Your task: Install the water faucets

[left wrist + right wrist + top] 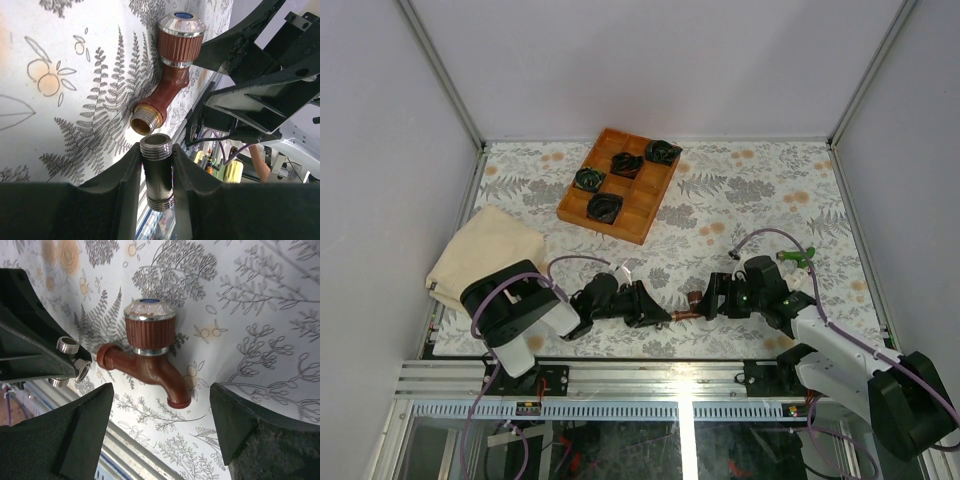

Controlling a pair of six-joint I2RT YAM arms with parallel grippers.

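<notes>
From above, the red-brown faucet (pixel 688 312) lies at the near edge of the tabletop (pixel 740 190), between your left tool (pixel 658 316) and right tool (pixel 712 300). The green faucet (pixel 798 258) sits well apart, to the right.

Left wrist: the left tool is clamped on a dark threaded fitting (pixel 156 175), with the faucet's threaded end just beyond its mouth.

Right wrist: the right tool's jaws stand apart, either side of the faucet. It looks rigid, light and glossy, so take the ribbed knob, not the slick spout.

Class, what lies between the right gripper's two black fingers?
The red-brown plastic faucet, lying on the fern-print mat, clear of both fingers; right wrist view.
</notes>
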